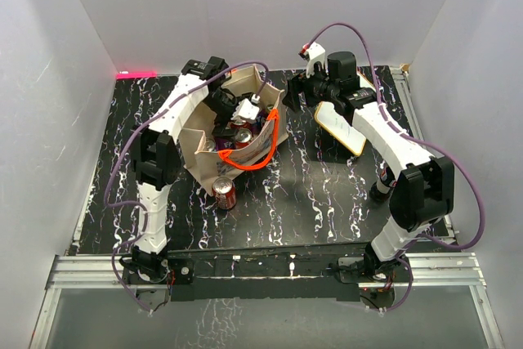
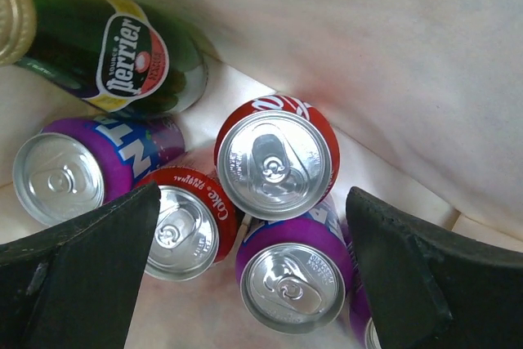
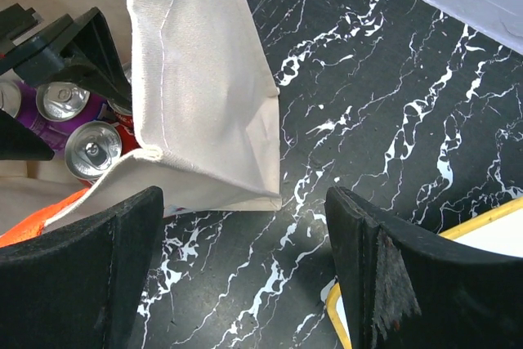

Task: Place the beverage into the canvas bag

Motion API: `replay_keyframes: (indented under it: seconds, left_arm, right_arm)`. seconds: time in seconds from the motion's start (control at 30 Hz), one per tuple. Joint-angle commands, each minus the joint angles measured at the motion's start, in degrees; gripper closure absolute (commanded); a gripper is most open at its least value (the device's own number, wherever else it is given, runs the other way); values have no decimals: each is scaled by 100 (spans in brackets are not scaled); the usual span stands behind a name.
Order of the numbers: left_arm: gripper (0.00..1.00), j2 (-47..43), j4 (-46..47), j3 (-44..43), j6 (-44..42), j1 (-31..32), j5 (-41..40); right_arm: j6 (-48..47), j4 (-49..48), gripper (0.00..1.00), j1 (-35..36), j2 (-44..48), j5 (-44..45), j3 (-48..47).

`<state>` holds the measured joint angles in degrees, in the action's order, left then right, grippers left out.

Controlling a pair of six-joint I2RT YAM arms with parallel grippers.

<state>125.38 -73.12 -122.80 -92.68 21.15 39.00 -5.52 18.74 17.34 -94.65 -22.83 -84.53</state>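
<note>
Canvas bag point(image 1: 203, 167): beige, boxy, orange handles point(image 1: 263, 155), centre-left of top view. Holds red cola can point(image 2: 278, 157), purple cans point(image 2: 65, 176), green Perrier bottle point(image 2: 122, 55). Left gripper point(image 2: 253, 202) spread inside, empty; right gripper point(image 3: 245, 202) spread alongside.

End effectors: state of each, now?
Left end effector: open, empty, inside the canvas bag.
Right end effector: open, empty, beside the bag.
</note>
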Motion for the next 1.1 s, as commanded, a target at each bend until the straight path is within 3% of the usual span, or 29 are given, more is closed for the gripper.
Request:
replay_keyframes:
  seconds: [0.0,0.37,0.6,1.07]
  left_arm:
    - [7,132,-622,-317,-777,122,347]
    - [19,433,-532,-422,-443,361,180]
    - [37,492,-287,-377,-72,372,73]
    - [82,-215,1378,605,1089,373,384]
  right_arm:
    - [39,-120,17,-19,294,193,-66]
    - [46,-81,17,-25,180,174,-184]
    - [68,-81,17,-47,250,150,-92]
    - [79,-99,17,-68,313,149,-17]
